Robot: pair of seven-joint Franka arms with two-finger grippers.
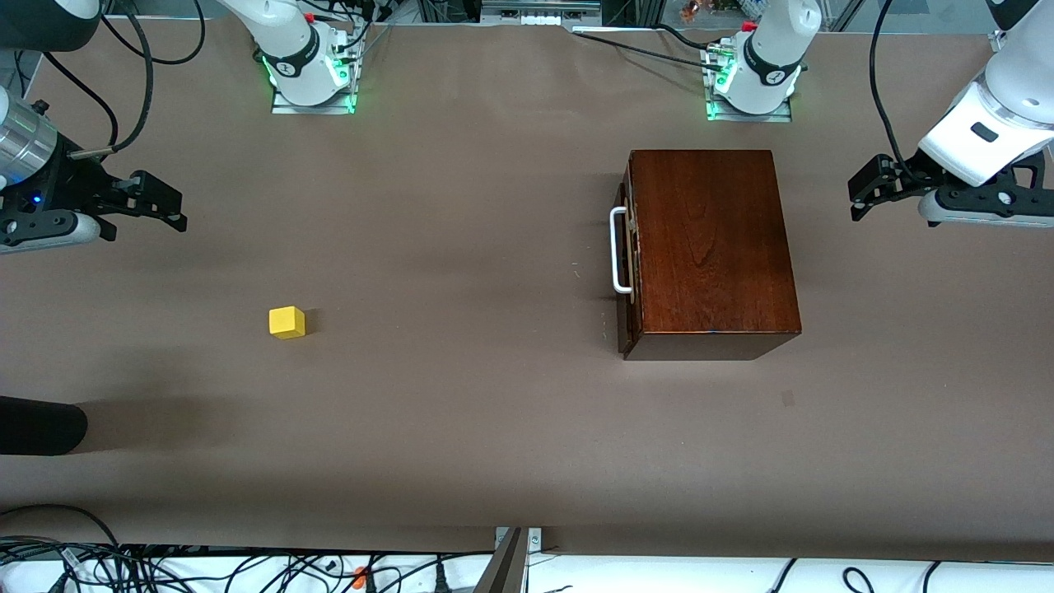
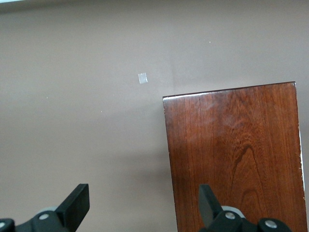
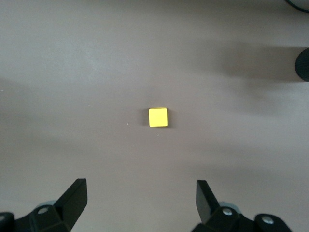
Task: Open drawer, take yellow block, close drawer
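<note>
- Drawer (image 1: 627, 251) looks shut; yellow block (image 1: 286, 322) sits out on the counter (image 1: 461, 412), well apart, toward the right arm's end.
- Left hand (image 1: 856, 191) and right hand (image 1: 169, 206) both released, holding nothing.
- Probably best to hook the white handle (image 1: 617, 251) squarely and pull straight.

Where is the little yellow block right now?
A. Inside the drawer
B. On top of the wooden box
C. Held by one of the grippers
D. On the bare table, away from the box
D. The yellow block sits on the bare table toward the right arm's end, apart from the wooden box; the drawer is closed.
</note>
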